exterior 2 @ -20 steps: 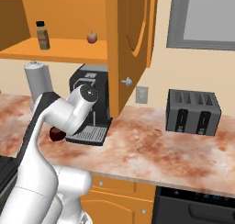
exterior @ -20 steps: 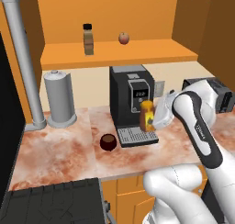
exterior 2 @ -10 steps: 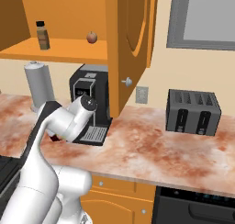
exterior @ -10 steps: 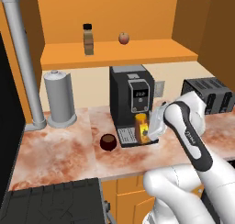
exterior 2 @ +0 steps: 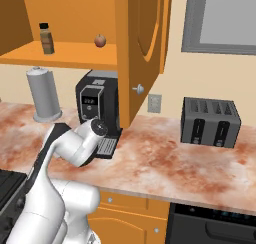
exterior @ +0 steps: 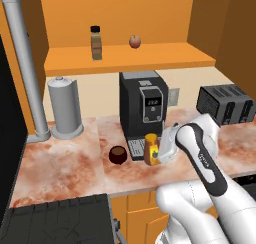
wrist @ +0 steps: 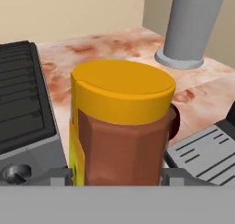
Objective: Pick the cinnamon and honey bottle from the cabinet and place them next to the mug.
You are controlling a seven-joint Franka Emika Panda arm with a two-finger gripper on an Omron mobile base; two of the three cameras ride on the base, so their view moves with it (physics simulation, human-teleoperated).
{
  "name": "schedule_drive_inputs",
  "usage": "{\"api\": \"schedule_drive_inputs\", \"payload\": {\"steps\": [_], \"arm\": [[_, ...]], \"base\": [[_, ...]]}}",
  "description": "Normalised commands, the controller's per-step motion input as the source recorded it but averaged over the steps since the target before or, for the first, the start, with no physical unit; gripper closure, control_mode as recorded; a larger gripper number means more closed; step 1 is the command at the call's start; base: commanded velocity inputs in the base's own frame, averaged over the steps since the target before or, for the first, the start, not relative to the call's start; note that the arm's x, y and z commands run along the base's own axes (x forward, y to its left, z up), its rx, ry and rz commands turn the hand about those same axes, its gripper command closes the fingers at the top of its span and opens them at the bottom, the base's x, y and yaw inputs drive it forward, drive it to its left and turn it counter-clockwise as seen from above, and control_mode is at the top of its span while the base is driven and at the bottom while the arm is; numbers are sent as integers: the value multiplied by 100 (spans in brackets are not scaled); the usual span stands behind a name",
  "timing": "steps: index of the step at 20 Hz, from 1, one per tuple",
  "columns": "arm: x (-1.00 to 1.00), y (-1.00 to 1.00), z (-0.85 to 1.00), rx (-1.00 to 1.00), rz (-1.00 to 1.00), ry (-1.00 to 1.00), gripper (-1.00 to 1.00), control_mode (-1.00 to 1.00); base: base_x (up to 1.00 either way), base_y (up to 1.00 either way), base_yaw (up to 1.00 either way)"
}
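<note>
- Honey bottle (exterior: 151, 149) stands upright low over the marbled worktop (exterior: 65, 163), kitchen wall behind.
- It sits between the jaws, which clamp its sides.
- Mug (exterior: 117, 154) just beside the jaws; cinnamon (exterior: 95, 42) up on the cabinet (exterior: 125, 58) shelf.

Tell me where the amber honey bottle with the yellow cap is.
In the left base view, the honey bottle is in the gripper, low over the counter, right of the dark brown mug.

The honey bottle (exterior: 151, 149) is held low over the tabletop (exterior: 65, 163) just right of the mug (exterior: 117, 155), before the coffee machine (exterior: 143, 108); the cinnamon (exterior: 96, 43) sits on the cabinet (exterior: 130, 55) shelf above.
</note>
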Motion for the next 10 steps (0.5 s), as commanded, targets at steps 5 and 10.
{"api": "schedule_drive_inputs", "payload": {"steps": [5, 10], "arm": [[2, 0, -41, 14, 0, 0, 100, -100], [-9, 0, -37, 7, 3, 0, 100, -100]], "base": [[0, 0, 0], [0, 0, 0]]}}
